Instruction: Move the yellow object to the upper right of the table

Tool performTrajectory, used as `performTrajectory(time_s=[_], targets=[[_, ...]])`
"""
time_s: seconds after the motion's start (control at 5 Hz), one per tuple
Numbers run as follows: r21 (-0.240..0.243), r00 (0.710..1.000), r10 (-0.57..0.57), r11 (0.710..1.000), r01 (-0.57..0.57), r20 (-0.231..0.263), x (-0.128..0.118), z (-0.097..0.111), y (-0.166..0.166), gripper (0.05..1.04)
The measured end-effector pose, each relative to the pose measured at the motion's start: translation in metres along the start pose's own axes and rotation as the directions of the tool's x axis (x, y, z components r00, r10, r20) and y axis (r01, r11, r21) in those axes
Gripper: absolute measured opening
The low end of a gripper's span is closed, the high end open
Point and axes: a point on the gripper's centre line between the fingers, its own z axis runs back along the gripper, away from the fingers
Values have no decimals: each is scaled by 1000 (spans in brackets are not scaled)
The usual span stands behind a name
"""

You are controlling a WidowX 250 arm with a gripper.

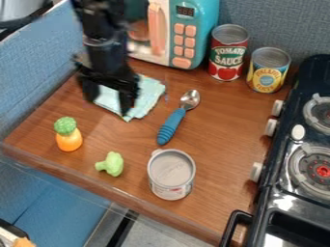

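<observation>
The yellow-orange toy with a green top (69, 140) was on the left part of the wooden table (213, 169), near its left corner, with wood showing all round it. The green broccoli toy (112, 164) was to its right, nearer the front edge, and the blue-handled spoon (170, 126) lay farther right, its bowl pointing toward the back. The gripper (109, 100) hung over the light green cloth (149, 94), behind the yellow-orange toy and apart from it, its two fingers well spread with nothing held between them. Wood ran between the spoon and the stove (277, 193) along the right side. A grey-topped can (171, 173) stood upright near the front edge; a red can (227, 53) and a yellow can (268, 70) stood upright at the back right, beside the toy microwave (193, 29). What the cans held could not be told.
</observation>
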Motion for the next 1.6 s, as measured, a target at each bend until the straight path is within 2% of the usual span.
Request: performTrajectory(time_s=[0.2,0.4,0.8,1.0,1.2,1.4,1.6], targets=[[24,1000,5,1000,-5,-18,-6,1,16,999],[58,998,-11,998,15,-64,-14,-9,33,999],[-8,992,17,1000,-19,-126,-35,-40,59,999],[-15,989,33,999,-35,-146,-35,-50,69,999],[-5,986,43,999,-45,-161,-37,-61,70,999],[13,988,62,998,-61,-141,-33,-64,72,999],[20,990,49,999,-47,-136,-30,-67,65,937]])
